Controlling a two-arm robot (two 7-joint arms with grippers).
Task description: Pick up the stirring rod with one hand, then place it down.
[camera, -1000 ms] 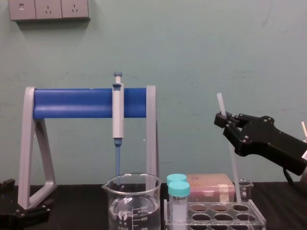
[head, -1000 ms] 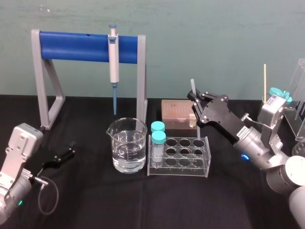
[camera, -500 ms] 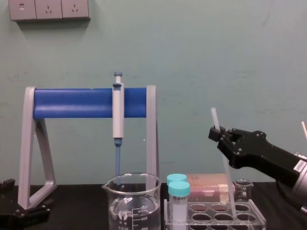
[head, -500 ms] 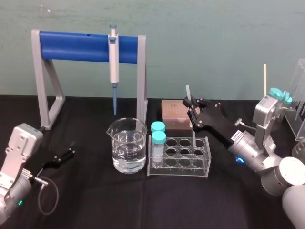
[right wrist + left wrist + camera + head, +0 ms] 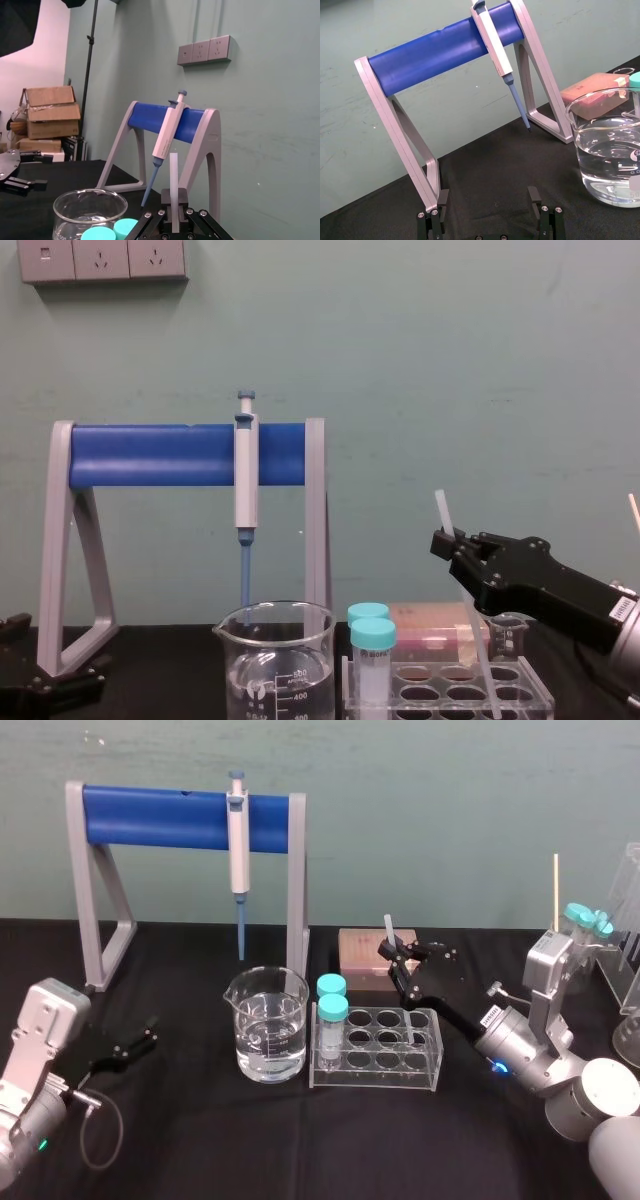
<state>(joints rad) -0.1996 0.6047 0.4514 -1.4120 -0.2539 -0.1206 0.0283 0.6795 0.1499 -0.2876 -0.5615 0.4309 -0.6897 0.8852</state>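
Note:
The stirring rod point(image 5: 389, 930) is a thin translucent-white rod, standing nearly upright and leaning slightly. My right gripper point(image 5: 394, 958) is shut on its upper part, just behind the clear test tube rack point(image 5: 375, 1072). The rod's lower end reaches down into a right-hand hole of the rack. In the chest view the stirring rod point(image 5: 441, 510) sticks up above the right gripper point(image 5: 447, 543) and runs down into the rack point(image 5: 450, 695). The right wrist view shows the rod point(image 5: 173, 180) pinched between the fingers. My left gripper point(image 5: 150, 1038) rests open at the table's left.
A beaker of water point(image 5: 267, 1025) stands left of the rack, with two blue-capped tubes point(image 5: 332, 1005) in the rack's left holes. The grey-and-blue pipette point(image 5: 238, 845) hangs on the blue-barred stand point(image 5: 160, 815). A pink box point(image 5: 362, 955) lies behind the rack. Clear containers point(image 5: 625, 935) stand far right.
My right gripper has come down and to the left with the rod. The rod's lower end has sunk deeper into the rack. The left arm has not moved.

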